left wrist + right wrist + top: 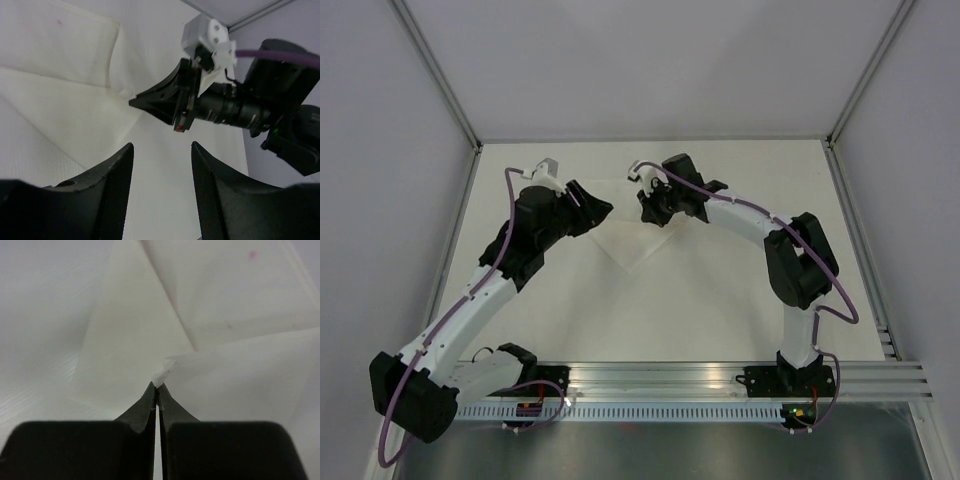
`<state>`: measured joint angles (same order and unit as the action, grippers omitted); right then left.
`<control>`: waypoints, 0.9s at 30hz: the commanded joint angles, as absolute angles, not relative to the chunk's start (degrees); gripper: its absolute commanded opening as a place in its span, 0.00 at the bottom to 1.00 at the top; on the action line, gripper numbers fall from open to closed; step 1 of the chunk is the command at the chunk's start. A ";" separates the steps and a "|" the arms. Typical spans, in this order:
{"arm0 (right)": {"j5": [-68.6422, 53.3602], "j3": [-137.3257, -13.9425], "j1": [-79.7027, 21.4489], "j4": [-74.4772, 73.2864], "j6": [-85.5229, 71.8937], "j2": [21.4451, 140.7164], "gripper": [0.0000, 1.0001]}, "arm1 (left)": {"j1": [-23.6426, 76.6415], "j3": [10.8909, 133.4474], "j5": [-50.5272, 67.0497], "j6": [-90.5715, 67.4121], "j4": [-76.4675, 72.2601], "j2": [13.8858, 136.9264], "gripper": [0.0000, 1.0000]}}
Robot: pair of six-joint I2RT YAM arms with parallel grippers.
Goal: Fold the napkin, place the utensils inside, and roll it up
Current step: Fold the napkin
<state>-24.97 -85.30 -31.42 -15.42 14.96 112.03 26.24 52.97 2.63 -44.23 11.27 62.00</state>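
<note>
- Right pincer (158, 390): jaws pressed together on a small raised corner of the napkin (240, 370). In the right wrist view the white tip of the sheet stands just above the closed fingertips.
- Napkin: lies on the tabletop (720, 300) at the far middle, between the two pincers. From above it reads as a faint triangle whose point is directed toward the arm bases. Overlapping layers and crease lines show in both wrist views, so it is judged to be partly folded.
- Left pincer (162, 147): jaws part open, holding nothing, poised over the sheet. Its gap faces the tip of the right pincer, which is near but apart.
- Governing relation: the pinched corner sits at the right pincer's tip, and the body of the sheet extends from there toward the left pincer and the near side. The right arm therefore commands the corner, while the left is the nearer to the flat part.
- Judgement: the fold is in hand. The next move calls for carrying the held corner across the sheet.
- Utensils: visible in none of the views.
</note>
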 commanded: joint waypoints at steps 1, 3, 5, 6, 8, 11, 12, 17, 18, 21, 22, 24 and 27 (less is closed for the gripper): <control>-21.45 -83.33 -33.83 -16.08 22.76 109.95 0.03 | 25.23 52.56 0.26 -48.16 13.97 58.10 0.55; -20.05 -82.53 -35.76 -16.00 24.25 110.04 0.02 | 25.14 52.65 0.35 -47.99 14.68 57.05 0.55; -19.25 -81.13 -37.69 -15.73 26.09 110.04 0.02 | 25.14 52.82 0.61 -47.99 15.11 56.69 0.55; -18.46 -80.60 -38.40 -15.47 26.36 110.04 0.02 | 25.14 52.65 0.53 -47.99 15.20 56.52 0.55; -17.58 -79.28 -39.89 -15.03 26.80 110.04 0.02 | 25.14 52.47 0.53 -47.90 15.38 55.99 0.55; -16.79 -78.49 -41.30 -14.94 28.03 110.39 0.02 | 25.14 52.29 0.26 -47.90 15.73 55.37 0.55; -16.70 -78.05 -41.66 -15.20 29.08 110.56 0.02 | 25.14 52.29 0.26 -47.90 15.82 55.37 0.55; -15.12 -76.29 -44.12 -13.80 29.62 111.01 0.02 | 25.14 52.38 0.26 -47.90 15.82 55.37 0.56; -15.03 -76.38 -44.21 -13.71 29.62 111.27 0.02 | 25.14 52.47 0.26 -47.90 15.73 55.37 0.55; -15.90 -76.73 -44.65 -13.80 29.18 112.23 0.02 | 25.14 52.47 0.26 -47.81 15.73 55.55 0.55; -15.91 -76.64 -44.82 -13.62 28.92 112.32 0.02 | 25.14 52.56 0.26 -47.73 15.82 55.46 0.55; -15.73 -76.73 -45.09 -13.27 28.57 112.59 0.02 | 25.05 52.38 0.26 -47.55 15.82 55.20 0.55; -16.26 -77.17 -45.26 -13.18 27.60 113.11 0.02 | 25.05 52.38 -1.23 -47.55 15.91 55.11 0.55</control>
